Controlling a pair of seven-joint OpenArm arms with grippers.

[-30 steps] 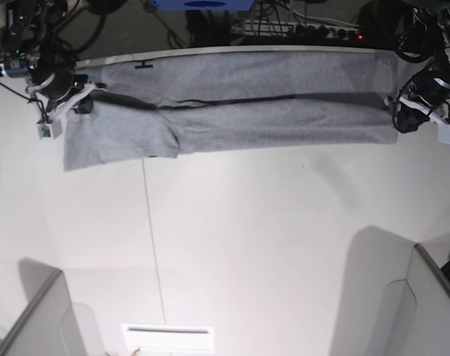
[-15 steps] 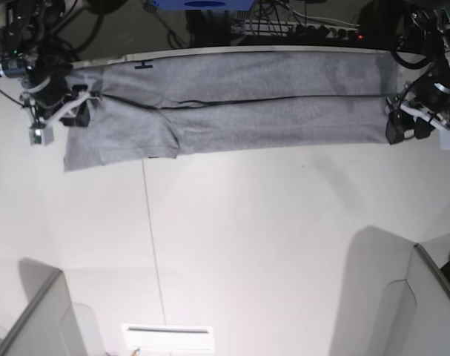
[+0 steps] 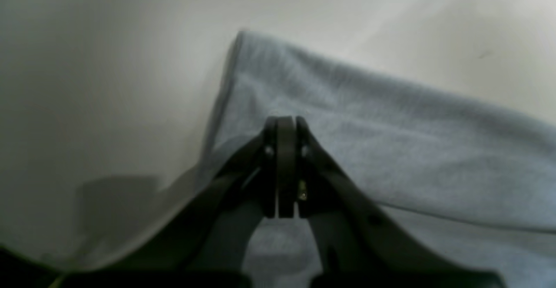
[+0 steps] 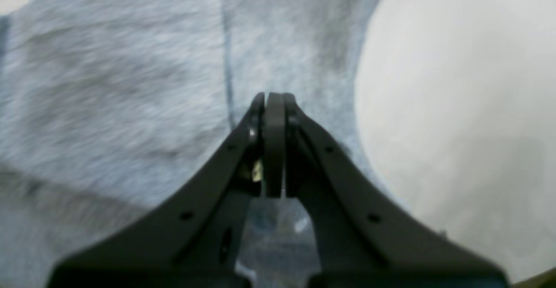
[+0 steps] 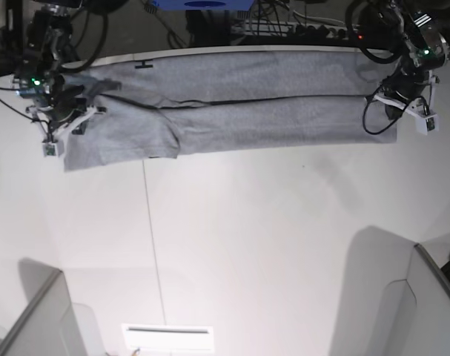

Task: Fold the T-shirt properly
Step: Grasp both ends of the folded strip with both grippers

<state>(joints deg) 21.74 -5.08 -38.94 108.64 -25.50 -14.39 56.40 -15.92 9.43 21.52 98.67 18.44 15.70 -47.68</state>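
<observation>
The grey T-shirt (image 5: 269, 104) lies as a long folded band along the table's far edge, a layer edge running down its middle. My left gripper (image 5: 394, 111) is at its right end. In the left wrist view this gripper (image 3: 280, 120) is shut over the T-shirt (image 3: 412, 140) near a corner, with no cloth showing between the jaws. My right gripper (image 5: 78, 122) is at the sleeve end. The right wrist view shows that gripper (image 4: 269, 97) shut above the blurred T-shirt (image 4: 108, 84), close to its edge.
The white table (image 5: 247, 222) has a thin seam (image 5: 147, 222) running toward the front. Grey box corners stand at front left (image 5: 32, 319) and front right (image 5: 432, 297). A white item (image 5: 167, 337) sits at the front edge. Cables and a power strip (image 5: 299, 30) lie behind the table.
Both grippers opened at the shirt's ends half a second ago and are shut again now. Both arms have shifted and turned a little; the shirt lies much as before.
</observation>
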